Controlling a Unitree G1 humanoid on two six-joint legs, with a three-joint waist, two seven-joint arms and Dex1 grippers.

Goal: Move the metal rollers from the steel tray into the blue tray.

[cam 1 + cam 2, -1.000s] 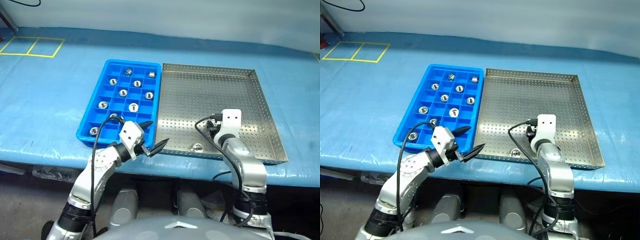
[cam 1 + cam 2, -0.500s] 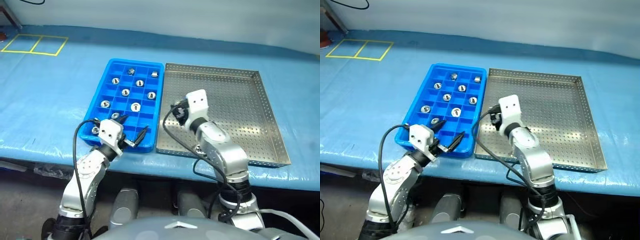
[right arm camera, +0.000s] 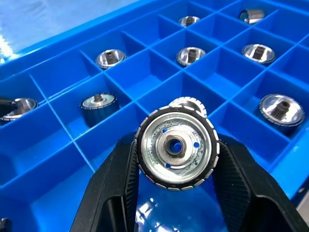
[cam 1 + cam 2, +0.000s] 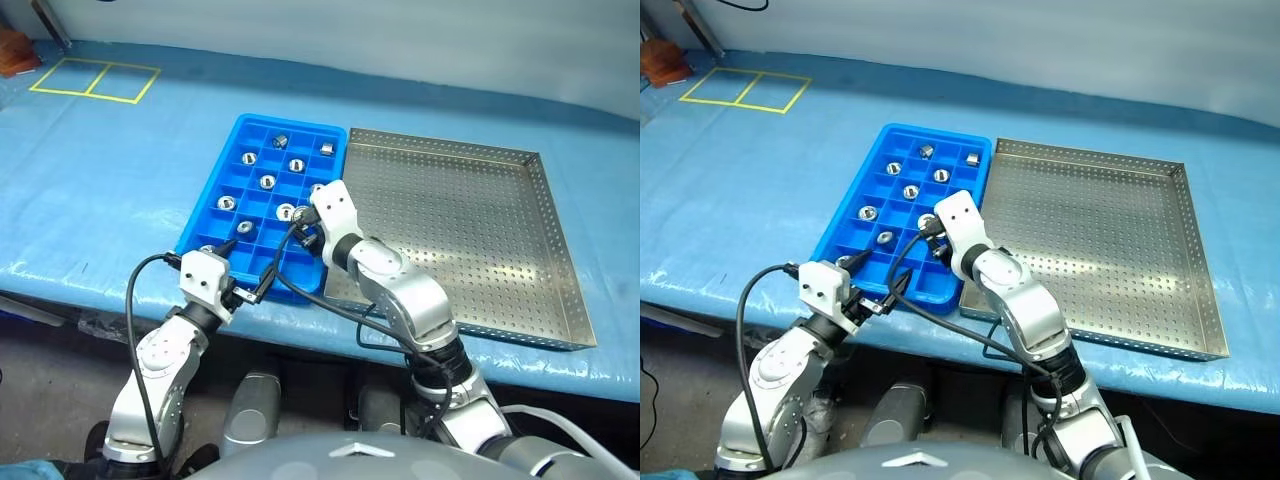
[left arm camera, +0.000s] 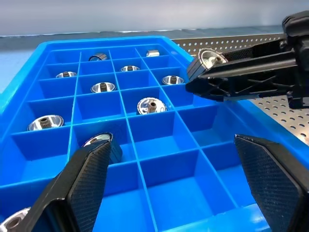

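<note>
Roller held over the gridded blue tray

On the desk (image 4: 110, 190), left gripper (image 4: 248, 270) gapes wide and empty at the glossy blue tray (image 4: 222, 181); right gripper (image 3: 176, 166) pinches a knurled, shiny metal roller (image 3: 176, 147) above its compartments, several holding metal rollers (image 4: 268, 182); the perforated steel tray (image 4: 470, 230) lies just beside.

We see the blue tray (image 4: 222, 180) on the tabletop (image 4: 100, 190), steel tray (image 4: 555, 250) touching its right side, rollers (image 4: 267, 182) in separate compartments, right pincer (image 3: 175, 166) holding one roller (image 3: 176, 146) over the tray's near right part, left pincer (image 4: 247, 273) at its near edge.
</note>
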